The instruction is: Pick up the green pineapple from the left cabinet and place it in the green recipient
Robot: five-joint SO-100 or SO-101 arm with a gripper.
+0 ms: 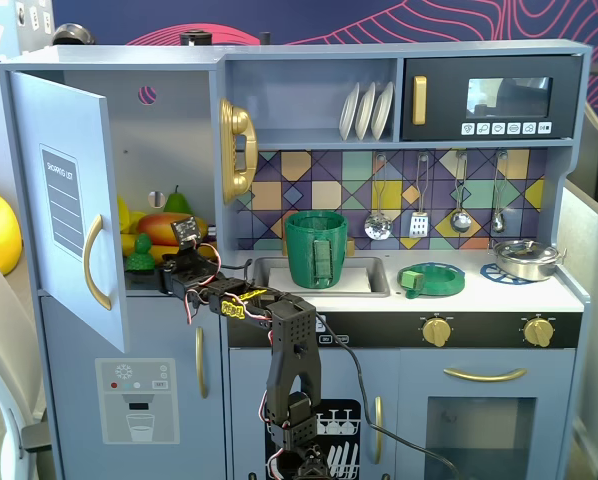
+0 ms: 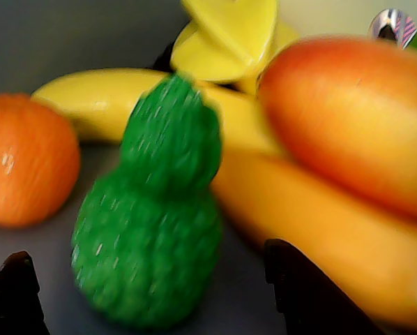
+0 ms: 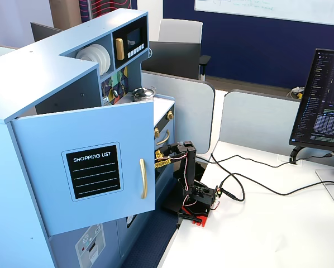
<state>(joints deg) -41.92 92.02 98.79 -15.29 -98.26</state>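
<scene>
Green all over, the green pineapple stands upright in a fixed view, long axis vertical with its crown at 12 o'clock, on the shelf inside the left cabinet, whose door hangs open. It's tiny here and partly tucked behind the door edge. Behind it sit a mango, a pear tip and some yellow fruit, hard to separate. The gripper reaches in from 4 o'clock of the pineapple; from this angle I can't tell how wide it is. One green recipient stands in the sink, at 3 o'clock of the cabinet, with a flat green dish further right.

Wrist view, blurry: one pineapple, crown up and tipped slightly toward 1 o'clock. The two dark fingers poke up at the bottom edge, one on each side of it, spread well apart and gripping nothing. One orange at 9 o'clock, bananas behind, mango at 2 o'clock, cut off by the frame.

In another fixed view, the open door hides the shelf, pineapple and gripper completely; only the arm shows, standing on the white table.
</scene>
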